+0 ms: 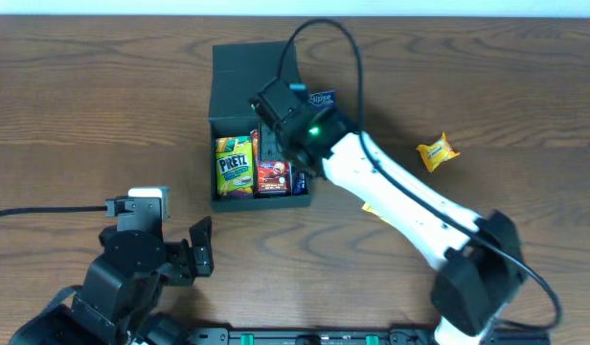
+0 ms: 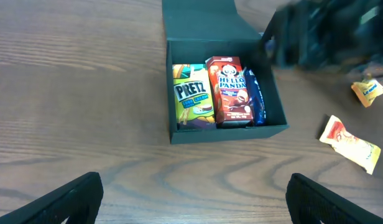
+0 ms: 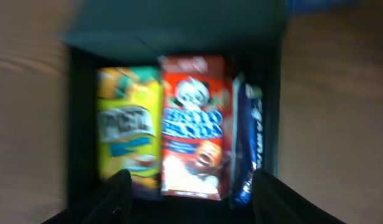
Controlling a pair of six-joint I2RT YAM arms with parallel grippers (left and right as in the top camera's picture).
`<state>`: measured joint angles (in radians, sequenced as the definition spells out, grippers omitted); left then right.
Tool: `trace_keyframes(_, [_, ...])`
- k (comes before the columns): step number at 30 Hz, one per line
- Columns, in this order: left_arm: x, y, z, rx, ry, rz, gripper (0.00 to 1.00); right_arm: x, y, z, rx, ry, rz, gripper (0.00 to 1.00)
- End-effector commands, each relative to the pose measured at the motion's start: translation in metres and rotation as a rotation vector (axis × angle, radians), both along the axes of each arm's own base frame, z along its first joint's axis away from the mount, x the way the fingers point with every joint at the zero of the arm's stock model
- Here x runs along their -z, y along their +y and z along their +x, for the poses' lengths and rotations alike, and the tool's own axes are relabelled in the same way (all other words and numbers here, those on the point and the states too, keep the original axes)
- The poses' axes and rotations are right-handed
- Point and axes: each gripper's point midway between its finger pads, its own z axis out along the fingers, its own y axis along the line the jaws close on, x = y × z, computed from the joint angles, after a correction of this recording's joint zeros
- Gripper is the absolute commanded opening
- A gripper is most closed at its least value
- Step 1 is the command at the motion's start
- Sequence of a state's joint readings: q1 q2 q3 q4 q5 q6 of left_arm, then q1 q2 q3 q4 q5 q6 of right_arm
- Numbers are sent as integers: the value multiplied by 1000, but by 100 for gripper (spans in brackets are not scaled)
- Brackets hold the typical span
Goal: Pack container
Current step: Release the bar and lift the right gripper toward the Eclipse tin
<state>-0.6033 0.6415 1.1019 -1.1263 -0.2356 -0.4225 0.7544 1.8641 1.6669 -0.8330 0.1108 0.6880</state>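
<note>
Container (image 1: 239,81): dark rigid box, mid-table toward the far edge, lid flap thrown back, interior exposed. Contents, left to right as read in the left wrist view: Pretz carton (image 2: 194,96), Hello Panda carton (image 2: 230,92), blue packet (image 2: 256,98) on edge against the right wall. All three side by side, touching or nearly so, set against the near wall. Strip of bare floor behind them.

Right gripper (image 3: 194,199): poised directly above the box contents, fingers (image 3: 120,193) set moderately wide apart, nothing between them. Wrist picture blurred; contact with the cartons not determinable.

Left gripper (image 2: 194,202): parked near the front table edge, well apart from the box, jaws spread fully, empty.

Outside the box: small yellow packet (image 1: 437,151) on the table to the right, well apart. Yellow-and-red packet (image 2: 350,144) nearer the box, partly under the right arm in the overhead view.

Step in hand, by judgement: filling, part done; three items in, at least two loose.

Next move, by judgement: lift straight up to clear the walls, then swing to the nearer loose packet. Descend with jaws straddling its short side and pinch lightly on the thin crinkly film. Carry back and lay in the free strip behind the cartons. Lid closing only after that.
</note>
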Motion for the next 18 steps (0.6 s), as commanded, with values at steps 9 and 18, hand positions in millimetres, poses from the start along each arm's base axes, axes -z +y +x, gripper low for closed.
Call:
trace_keyframes(9, [-2, 1, -1, -8, -2, -11, 95, -102, -50, 29, 76, -221, 87, 63])
trace_keyframes(18, [-2, 1, -1, -8, -2, -11, 95, -65, -79, 33, 130, -114, -10, 60])
